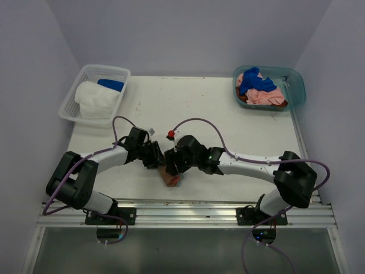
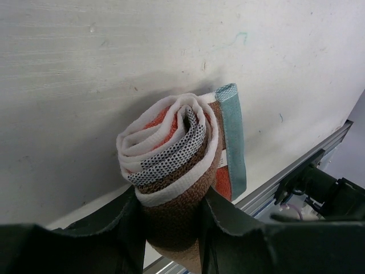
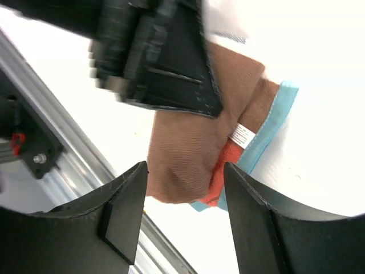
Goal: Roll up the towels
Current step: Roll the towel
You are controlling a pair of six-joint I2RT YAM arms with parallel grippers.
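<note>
A brown towel [image 2: 171, 154] with white, orange and dotted layers and a teal edge strip is rolled up on the white table near its front edge [image 1: 171, 180]. My left gripper [image 2: 171, 228] is shut on the roll's far end, one finger on each side. My right gripper [image 3: 185, 194] is open just above the roll's other end [image 3: 188, 154], jaws apart on either side and not touching it. In the top view the left gripper [image 1: 155, 160] and the right gripper [image 1: 174, 166] meet over the roll. The left fingers [image 3: 171, 74] show in the right wrist view.
A white mesh basket [image 1: 85, 71] at the back left holds a white towel [image 1: 94, 100] and a blue one [image 1: 110, 84]. A teal tub [image 1: 296, 85] at the back right holds pink [image 1: 265, 94] and blue [image 1: 251, 80] towels. A metal rail [image 1: 188, 208] runs along the front edge.
</note>
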